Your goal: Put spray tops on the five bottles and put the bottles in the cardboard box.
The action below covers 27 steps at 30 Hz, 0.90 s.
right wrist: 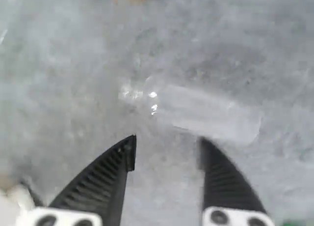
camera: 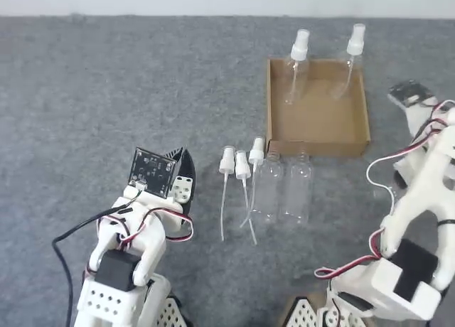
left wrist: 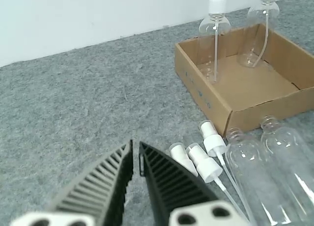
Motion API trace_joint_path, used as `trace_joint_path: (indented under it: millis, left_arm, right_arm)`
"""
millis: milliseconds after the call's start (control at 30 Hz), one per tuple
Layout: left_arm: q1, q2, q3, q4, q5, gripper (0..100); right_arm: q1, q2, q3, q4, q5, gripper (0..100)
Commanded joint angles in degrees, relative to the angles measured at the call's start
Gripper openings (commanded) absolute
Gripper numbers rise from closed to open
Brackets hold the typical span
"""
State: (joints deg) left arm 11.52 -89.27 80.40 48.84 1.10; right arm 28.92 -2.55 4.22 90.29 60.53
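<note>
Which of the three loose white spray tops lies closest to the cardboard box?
The white spray top beside the neck of a clear bottle; the other two lie farther from the brown cardboard box.

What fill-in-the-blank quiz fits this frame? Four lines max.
Capped bottles standing in the cardboard box: ___.
Loose spray tops on the carpet: ___.
The left gripper is ___.
The right gripper, open, is above a clear ___ lying on the carpet.
Missing: two; three; shut; bottle.
</note>
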Motion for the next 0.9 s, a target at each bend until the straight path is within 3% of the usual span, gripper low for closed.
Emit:
trace_joint_path:
  millis: [0,233,467,667,867]
  left_arm:
    - [0.1,-0.7,-0.2,-1.6,-0.4,1]
    - [0.1,-0.7,-0.2,-1.6,-0.4,1]
    - [0.2,-0.7,-0.2,-1.6,-0.4,1]
    - [0.3,-0.7,-0.2,-1.6,-0.4,1]
    - [0.3,-0.7,-0.2,-1.6,-0.4,1]
  right_arm:
    - [0.7,0.0,-3.5,1.7,11.5,20.6]
    - [3.4,9.4,-3.9,-2.0,17.4,20.6]
    - [11.6,11.5,-4.0,-2.8,30.9,24.4]
    - [14.7,11.4,-6.8,1.6,31.6,24.9]
    - [15.3,11.5,-6.9,3.6,37.2,25.1]
